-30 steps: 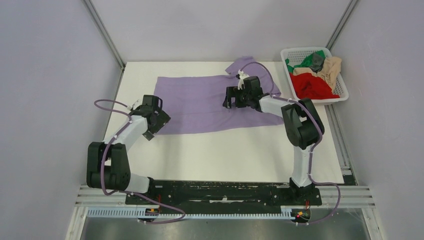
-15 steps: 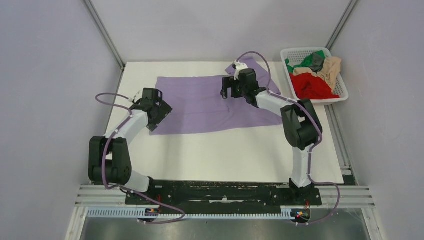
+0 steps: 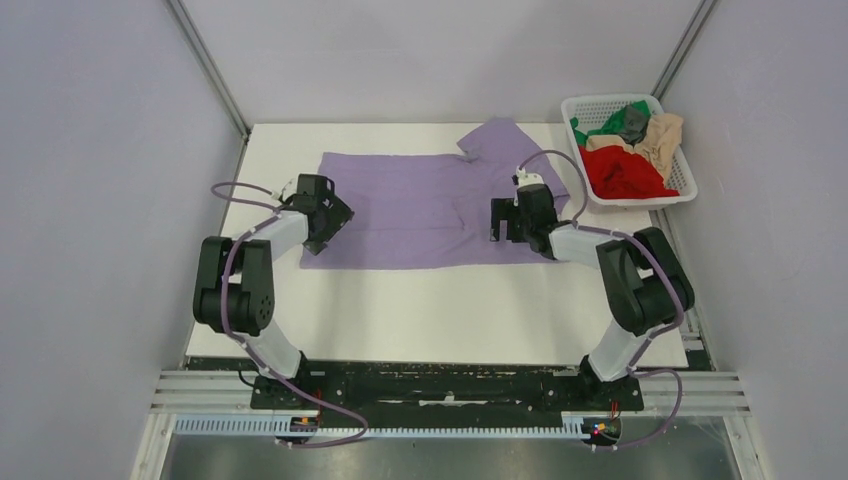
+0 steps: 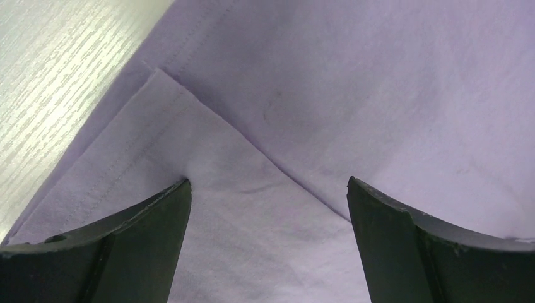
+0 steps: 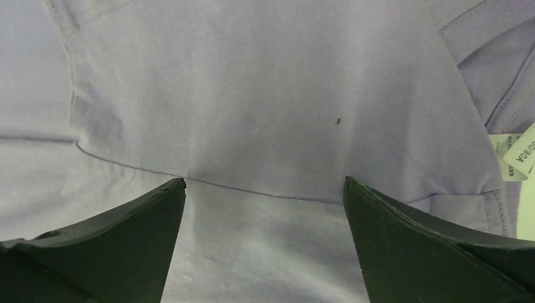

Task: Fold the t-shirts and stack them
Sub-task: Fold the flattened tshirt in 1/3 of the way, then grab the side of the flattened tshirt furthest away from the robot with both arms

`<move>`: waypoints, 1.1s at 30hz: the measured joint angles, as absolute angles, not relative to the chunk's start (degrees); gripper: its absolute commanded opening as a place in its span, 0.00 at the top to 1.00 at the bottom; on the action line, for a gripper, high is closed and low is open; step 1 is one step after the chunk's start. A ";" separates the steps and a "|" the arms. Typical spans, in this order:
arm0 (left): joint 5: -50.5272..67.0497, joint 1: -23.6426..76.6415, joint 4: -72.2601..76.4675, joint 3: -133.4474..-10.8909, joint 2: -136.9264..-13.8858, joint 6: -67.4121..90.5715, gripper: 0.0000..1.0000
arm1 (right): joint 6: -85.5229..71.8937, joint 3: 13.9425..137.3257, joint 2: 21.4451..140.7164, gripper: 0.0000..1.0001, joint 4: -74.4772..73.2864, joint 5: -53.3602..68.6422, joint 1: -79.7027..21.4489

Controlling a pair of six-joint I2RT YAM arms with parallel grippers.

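Lying spread on the white desk (image 3: 430, 300) toward 12 o'clock: the purple t-shirt (image 3: 410, 200), one layer folded over another. Left end effector (image 3: 327, 217) sits at the shirt's 8 o'clock corner, jaws wide, tips resting on cloth. Right end effector (image 3: 505, 220) sits at its 3 o'clock side near the collar label (image 5: 514, 151) — jaws wide too, tips on cloth. Basket (image 3: 608, 99) of other garments at 2 o'clock.

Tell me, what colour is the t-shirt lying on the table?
The t-shirt is light purple, plain all over; the top external view shows it best.
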State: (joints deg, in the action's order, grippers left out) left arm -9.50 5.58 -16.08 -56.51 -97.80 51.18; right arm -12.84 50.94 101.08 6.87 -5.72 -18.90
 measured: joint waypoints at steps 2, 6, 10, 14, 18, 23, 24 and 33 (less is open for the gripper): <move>-9.52 5.58 -14.17 -54.43 -96.42 51.20 0.00 | -13.85 46.87 97.73 0.02 7.46 -6.00 -19.07; -9.39 5.76 -11.75 -48.05 -91.05 51.31 0.00 | -16.32 38.39 89.73 0.02 7.53 -6.07 -19.18; -8.62 6.26 -12.08 -38.06 -80.55 51.86 0.00 | -18.68 28.45 78.87 0.02 6.98 -5.63 -20.03; -8.25 6.83 -14.61 -31.09 -70.83 52.88 0.00 | -20.03 21.85 69.32 0.02 4.47 -5.43 -21.63; -8.03 6.96 -18.39 -26.22 -61.98 53.60 0.00 | -21.39 18.20 61.49 0.02 0.54 -4.56 -22.59; -7.77 6.98 -25.26 -23.44 -53.63 54.15 0.00 | -22.04 16.62 53.89 0.02 -6.96 -2.94 -24.14; -7.68 6.98 -26.98 -23.38 -52.42 54.15 0.00 | -21.74 16.80 53.47 0.02 -8.05 -2.83 -24.23; -9.74 6.92 -34.74 -41.58 -58.96 51.59 0.00 | -17.87 33.19 62.83 0.02 -12.45 -5.56 -23.49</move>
